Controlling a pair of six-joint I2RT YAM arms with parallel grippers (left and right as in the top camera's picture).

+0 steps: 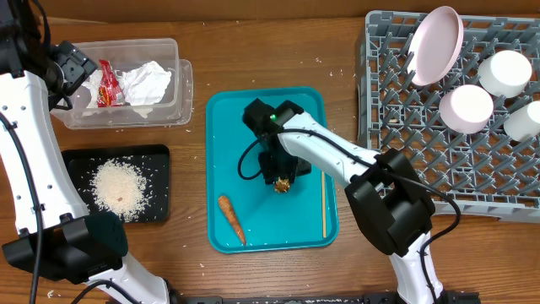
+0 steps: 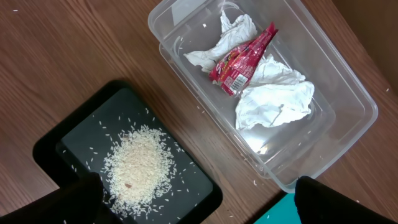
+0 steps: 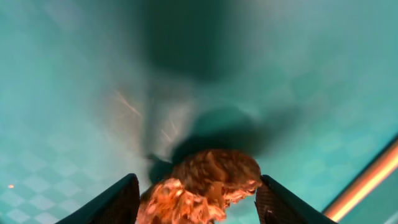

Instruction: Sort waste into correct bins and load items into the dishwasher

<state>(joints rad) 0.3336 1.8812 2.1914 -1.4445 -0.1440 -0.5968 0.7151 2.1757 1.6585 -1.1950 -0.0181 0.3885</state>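
Teal tray (image 1: 224, 114), orange carrot (image 1: 231, 218), brown scrap (image 3: 205, 180); black tray (image 1: 156, 156) of white rice (image 2: 138, 163); red wrapper (image 2: 239, 55); pink plate (image 1: 436, 46).

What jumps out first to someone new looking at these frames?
The right end effector down on the teal tray at the table's centre, its fingers on either side of a crumpled brown food scrap. A carrot lies at the tray's front left, a thin wooden stick along its right edge. To the left, a clear bin holds white tissues and a red wrapper.

Right pincer (image 3: 196, 193) points down, fingers spread; left pincer (image 2: 193, 202) hangs parted.
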